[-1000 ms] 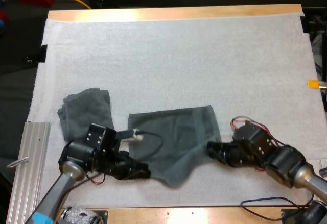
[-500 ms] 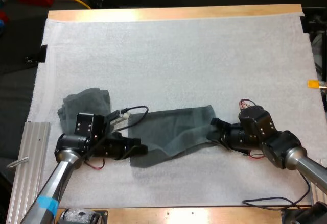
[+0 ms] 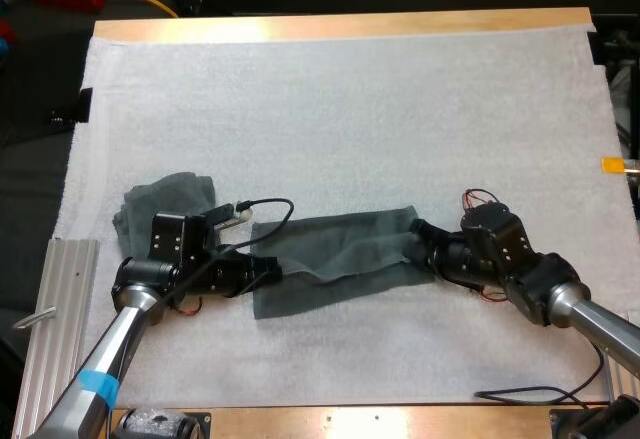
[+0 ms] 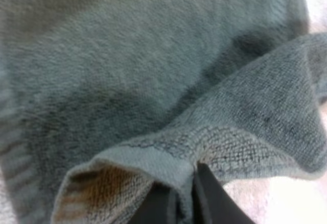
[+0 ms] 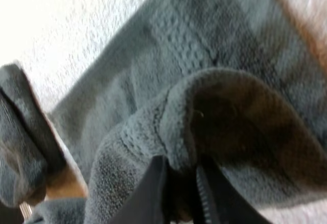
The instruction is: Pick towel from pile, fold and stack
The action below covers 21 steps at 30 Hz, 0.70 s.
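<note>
A dark grey-green towel [image 3: 335, 261] lies half folded on the white mat [image 3: 350, 109], stretched between my two grippers. At its left end my left gripper [image 3: 272, 271] is shut on the towel's edge [image 4: 168, 163]; the black fingers [image 4: 204, 198] pinch the hem. My right gripper [image 3: 420, 244] is shut on the right corner, and a bunched fold of towel [image 5: 225, 112] sits between its fingers [image 5: 150, 193]. A second, folded towel [image 3: 168, 209] lies to the left, behind my left arm.
A ribbed metal rail [image 3: 55, 319] lies off the mat's left edge. The wooden table edge [image 3: 340, 25] runs along the far side. Open mat stretches across the far half and to the right.
Both grippers carried the towel's near edge away from me, folding it over into a narrower strip. The left gripper moved toward the folded towel; the right moved straight away from me.
</note>
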Each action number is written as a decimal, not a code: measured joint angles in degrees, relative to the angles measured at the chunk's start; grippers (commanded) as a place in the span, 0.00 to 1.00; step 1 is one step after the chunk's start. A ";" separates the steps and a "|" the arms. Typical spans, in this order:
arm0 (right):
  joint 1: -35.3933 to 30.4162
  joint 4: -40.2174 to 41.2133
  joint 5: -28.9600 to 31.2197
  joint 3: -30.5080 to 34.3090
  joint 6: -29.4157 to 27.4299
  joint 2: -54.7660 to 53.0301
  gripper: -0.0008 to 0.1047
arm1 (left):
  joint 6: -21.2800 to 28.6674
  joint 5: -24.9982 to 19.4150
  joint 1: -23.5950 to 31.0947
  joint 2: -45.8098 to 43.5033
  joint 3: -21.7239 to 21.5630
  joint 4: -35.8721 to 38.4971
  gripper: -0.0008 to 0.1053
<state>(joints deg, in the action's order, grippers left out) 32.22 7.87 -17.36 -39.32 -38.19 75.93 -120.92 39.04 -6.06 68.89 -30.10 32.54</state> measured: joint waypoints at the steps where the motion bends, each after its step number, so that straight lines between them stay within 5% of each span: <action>1: 0.00 -0.51 0.09 0.00 0.22 0.30 0.03 | 0.00 -0.46 0.00 0.00 0.00 -0.56 0.01; 13: 0.00 -3.36 0.93 0.00 1.40 3.13 0.03 | 0.00 -6.50 0.00 0.00 0.00 -2.61 0.02; 21: 0.00 -7.68 1.95 0.00 1.40 3.13 0.03 | 0.00 -6.94 0.00 0.00 0.00 -3.90 0.30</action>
<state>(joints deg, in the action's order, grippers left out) 32.22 0.19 -15.41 -39.32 -36.79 79.06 -120.92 32.09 -6.06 68.89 -30.10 28.64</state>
